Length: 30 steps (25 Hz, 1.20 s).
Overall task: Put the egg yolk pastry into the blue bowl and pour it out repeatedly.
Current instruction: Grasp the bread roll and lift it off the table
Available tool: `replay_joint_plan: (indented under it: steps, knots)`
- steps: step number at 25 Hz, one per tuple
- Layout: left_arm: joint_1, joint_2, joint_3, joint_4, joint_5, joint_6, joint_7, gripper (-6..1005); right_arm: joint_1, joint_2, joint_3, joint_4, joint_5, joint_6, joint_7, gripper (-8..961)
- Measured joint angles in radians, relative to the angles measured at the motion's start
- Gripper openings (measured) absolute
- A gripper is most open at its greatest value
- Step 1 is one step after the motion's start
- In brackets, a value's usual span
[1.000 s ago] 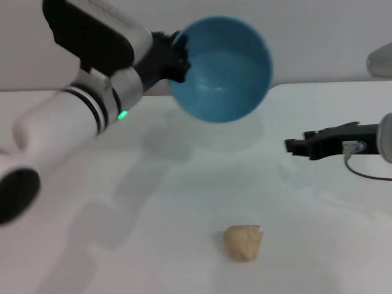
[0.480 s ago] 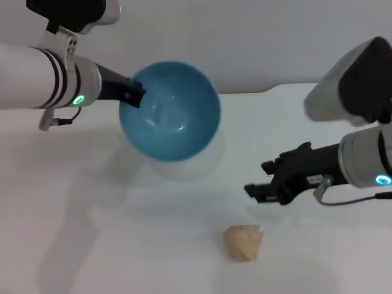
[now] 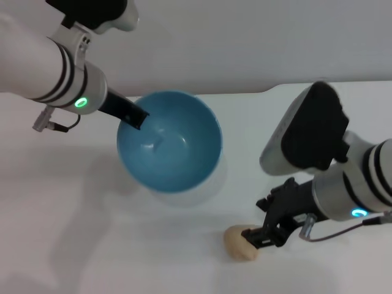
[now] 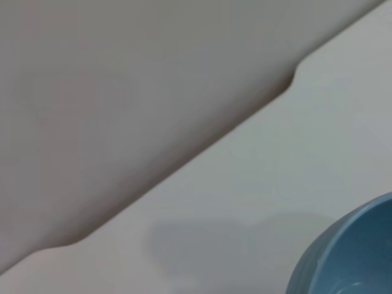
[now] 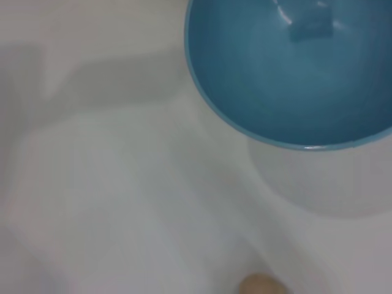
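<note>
Head view: the right gripper (image 3: 262,236) has dropped toward the egg yolk pastry (image 3: 237,244), still well above it, fingers apart. The left gripper (image 3: 136,116), clamped on the blue bowl's (image 3: 171,153) rim, has lowered it, empty, awaiting refilling.

right gripper (image 3: 262,236) covers part of the egg yolk pastry (image 3: 236,244); blue bowl (image 4: 352,254) cut off by left wrist frame edge.
</note>
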Motion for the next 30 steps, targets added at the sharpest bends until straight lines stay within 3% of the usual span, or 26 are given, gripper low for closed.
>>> replay_joint_plan:
  steps: [21, 30]
  knots:
    - [-0.031, -0.006, 0.08, 0.001, -0.007, -0.058, -0.023, 14, 0.067, 0.005, -0.172, 0.254, -0.077, -0.182, 0.024, 516]
    - [-0.047, -0.006, 0.081, 0.001, -0.007, -0.094, -0.034, 13, 0.076, 0.005, -0.216, 0.279, -0.085, -0.204, 0.037, 489]
